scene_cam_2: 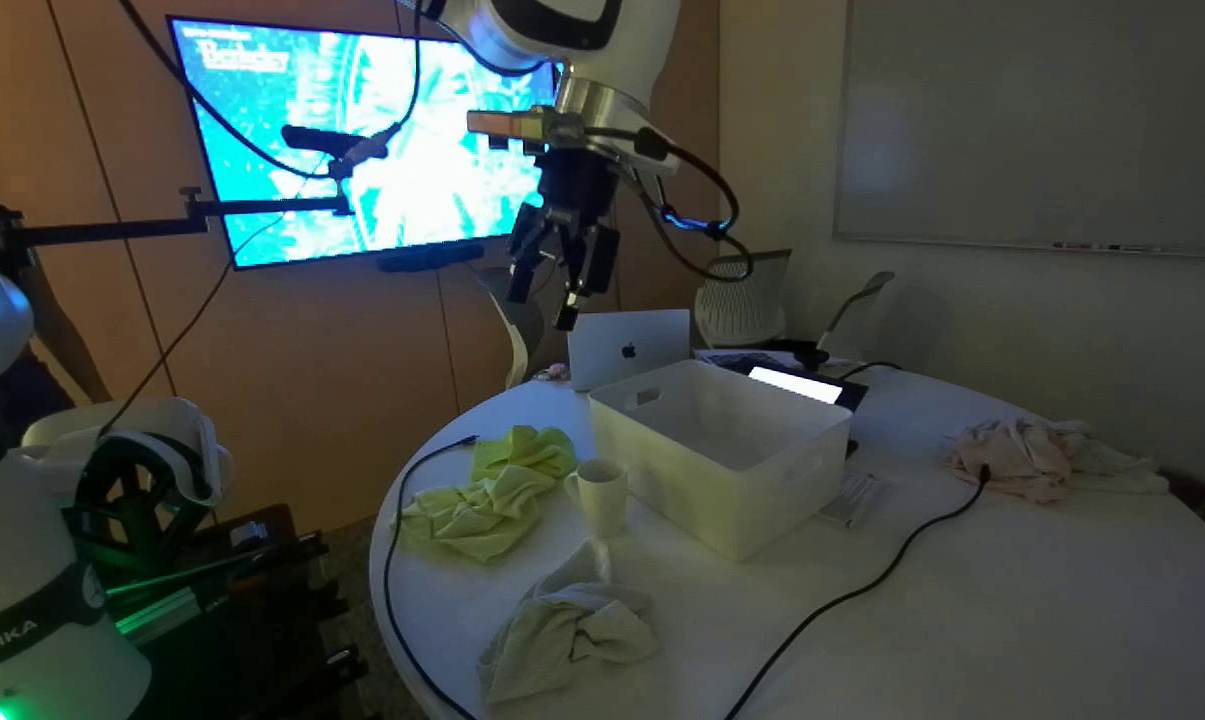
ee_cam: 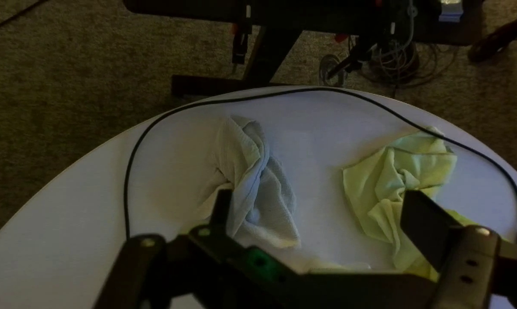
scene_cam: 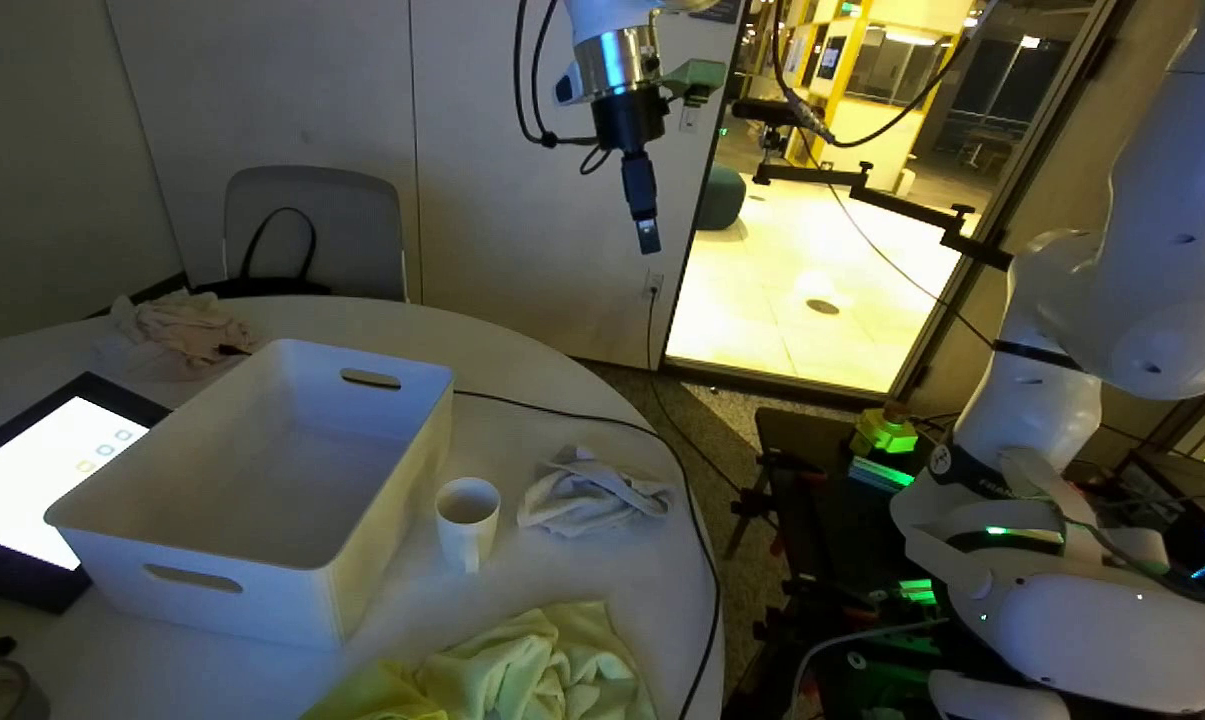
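Pincer (ee_cam: 320, 206), its jaws spread wide and holding nothing, hangs well above the desk (ee_cam: 91, 223). In the wrist view, one jaw overlaps a crumpled grey towel (ee_cam: 256, 180) and the opposite one a yellow-green cloth (ee_cam: 387, 184); both lie on the desk, apart from each other and untouched.

A white mug (scene_cam: 467, 533) stands upright near the grey towel, just beside an open-topped white box (scene_cam: 272, 595). It looks the likeliest casualty: a low sideways sweep could tip it or jam it against the box wall. A black cable (ee_cam: 318, 89) follows the desk's curved edge and appears to cross a tip of the yellow-green cloth, so tugging that cloth might drag the cable. Limp folds could slip out of a shallow pinch, and the wire loops (scene_cam_2: 715, 230) hanging beside the pincer might catch the box's rim on a low pass.

Past the grey towel, only a narrow margin of desk lies before the edge drops to carpet (ee_cam: 69, 98). A strip of desk separates the two cloths, and generous air lies under the pincer. On the inner side, the box's walls would limit low travel; a silver Apple laptop (scene_cam_2: 629, 345) and a lit touchscreen (scene_cam: 52, 480) sit near it. Farther round lies a pinkish cloth (scene_cam: 187, 330), well apart from the pincer.
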